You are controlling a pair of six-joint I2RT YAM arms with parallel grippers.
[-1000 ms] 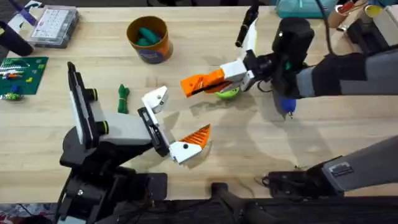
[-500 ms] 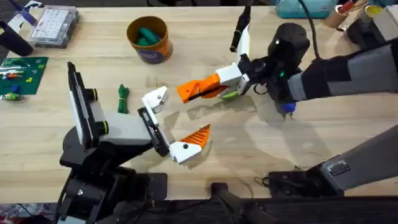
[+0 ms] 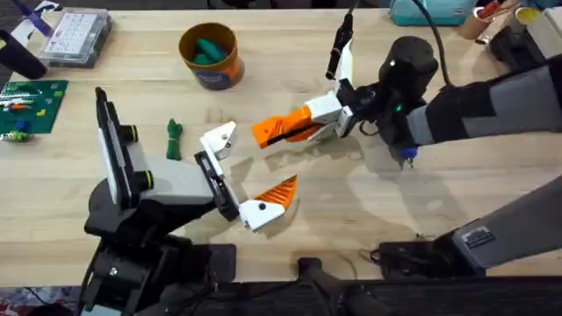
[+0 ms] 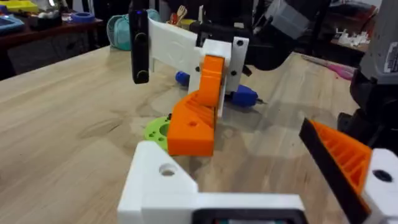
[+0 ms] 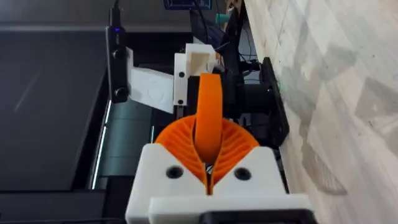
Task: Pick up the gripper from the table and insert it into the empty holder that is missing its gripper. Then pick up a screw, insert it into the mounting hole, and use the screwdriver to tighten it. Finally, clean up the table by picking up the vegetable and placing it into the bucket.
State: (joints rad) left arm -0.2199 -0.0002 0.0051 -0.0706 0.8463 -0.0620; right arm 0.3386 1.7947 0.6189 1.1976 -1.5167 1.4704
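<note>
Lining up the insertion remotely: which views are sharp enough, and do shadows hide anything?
Overhead: evenly lit and sharp on the light wooden table; soft shadows fall below the right end effector, hiding nothing. Left wrist: the small orange ribbed plastic wedge is sharp, the room behind soft. Right wrist: the near white finger bases are slightly blurred.

Table [image 3: 457,197] was light wood w/ visible grain, matt-satin finish. Gripper [image 3: 283,126] looked like orange plastic, matt, ribbed face, held in right gripper [image 3: 283,130] whose pads were same orange ribbed plastic on smooth white plastic bases. Holder [image 3: 219,140] was white plastic, angular, smooth, slight sheen. Bucket [image 3: 210,54] orange-brown w/ dark blue label band, glossy-ish. Vegetable [image 3: 173,139] dark green, knobbly surface. Screwdriver [image 4: 239,93] blue, smooth plastic-looking body. Lime-green disc [image 4: 158,130] matt plastic. Clear plastic box [image 3: 77,37] far left.
</note>
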